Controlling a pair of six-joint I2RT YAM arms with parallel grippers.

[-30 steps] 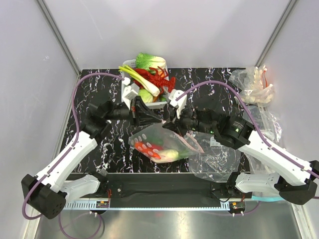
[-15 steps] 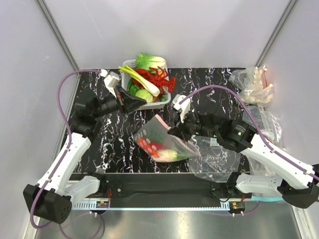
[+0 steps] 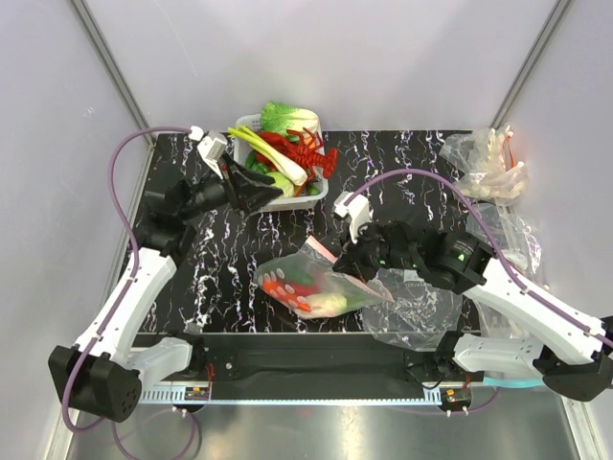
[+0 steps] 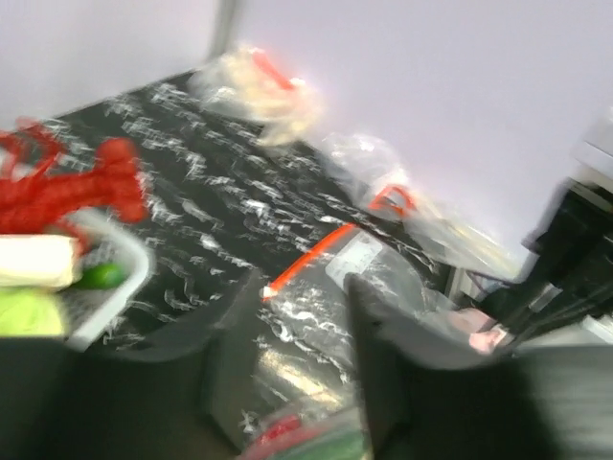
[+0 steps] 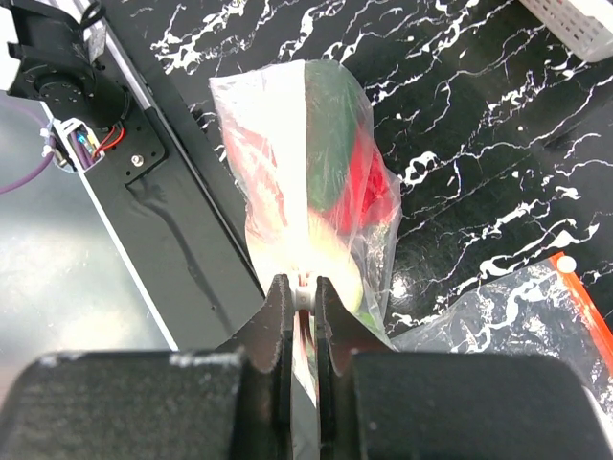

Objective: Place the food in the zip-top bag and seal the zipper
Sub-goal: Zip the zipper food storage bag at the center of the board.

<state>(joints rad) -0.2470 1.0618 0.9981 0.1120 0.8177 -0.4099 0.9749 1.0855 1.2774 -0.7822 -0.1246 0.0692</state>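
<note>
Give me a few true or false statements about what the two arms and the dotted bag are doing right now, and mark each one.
1. The right fingers pinch the edge of the zip-top bag. True.
2. The zip-top bag is empty. False: red and green food shows inside it.
3. The left fingers hold a leek. False: they stand apart with nothing between them, near the white basket.
4. The lobster lies in the white basket. True.
</note>
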